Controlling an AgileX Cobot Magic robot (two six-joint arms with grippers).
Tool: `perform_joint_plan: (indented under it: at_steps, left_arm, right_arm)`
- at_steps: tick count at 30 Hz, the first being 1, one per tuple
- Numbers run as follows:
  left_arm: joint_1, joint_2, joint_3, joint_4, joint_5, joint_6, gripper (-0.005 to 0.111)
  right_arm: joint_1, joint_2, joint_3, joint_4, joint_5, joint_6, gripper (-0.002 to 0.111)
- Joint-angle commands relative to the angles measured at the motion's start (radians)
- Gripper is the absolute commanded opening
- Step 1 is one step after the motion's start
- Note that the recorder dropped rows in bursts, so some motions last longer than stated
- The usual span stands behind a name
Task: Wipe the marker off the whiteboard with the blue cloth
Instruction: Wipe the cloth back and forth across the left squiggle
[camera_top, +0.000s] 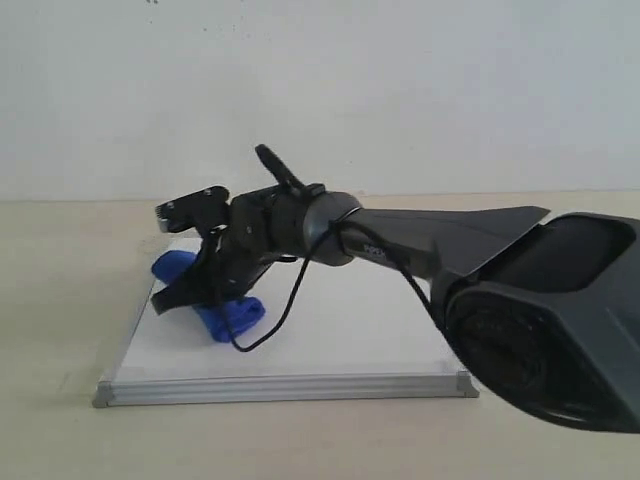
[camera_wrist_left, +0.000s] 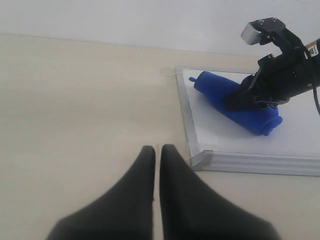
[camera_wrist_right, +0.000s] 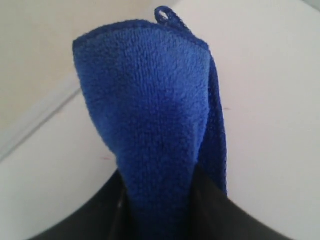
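The whiteboard (camera_top: 340, 320) lies flat on the beige table. My right gripper (camera_top: 205, 295) reaches across to the board's left part and is shut on the blue cloth (camera_top: 235, 318), pressing it onto the white surface. In the right wrist view the cloth (camera_wrist_right: 150, 100) fills the gap between the fingers of that gripper (camera_wrist_right: 157, 185). Two faint red traces of the marker (camera_wrist_right: 106, 158) show on the board (camera_wrist_right: 270, 100) on either side of the cloth. My left gripper (camera_wrist_left: 156, 149) is shut and empty over bare table beside the board's corner piece (camera_wrist_left: 200, 159). The cloth (camera_wrist_left: 220, 90) is off to its right.
The right arm's bulky grey body (camera_top: 540, 330) crosses over the board's right side. A loose black cable (camera_top: 275, 325) hangs from it down to the board. The beige table (camera_wrist_left: 75, 100) spreads around the board, with a white wall (camera_top: 400, 80) behind.
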Motion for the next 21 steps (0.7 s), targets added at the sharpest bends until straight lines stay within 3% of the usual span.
perform_joint_plan:
  at_steps: [1, 8, 15, 21]
  left_arm:
    - [-0.005, -0.002, -0.001, -0.009, -0.002, -0.008, 0.004]
    - [-0.005, -0.002, -0.001, -0.009, -0.002, -0.008, 0.004]
    - [-0.005, -0.002, -0.001, -0.009, -0.002, -0.008, 0.004]
    - [-0.005, -0.002, -0.001, -0.009, -0.002, -0.008, 0.004]
  right_arm:
    - [-0.096, 0.033, 0.005, -0.127, 0.128, 0.114, -0.001]
    - [-0.064, 0.033, 0.005, -0.114, 0.097, 0.112, -0.001]
    - [0.058, 0.033, -0.029, 0.085, 0.082, -0.158, -0.001]
    - [0.018, 0.033, -0.074, 0.026, 0.097, -0.115, -0.001]
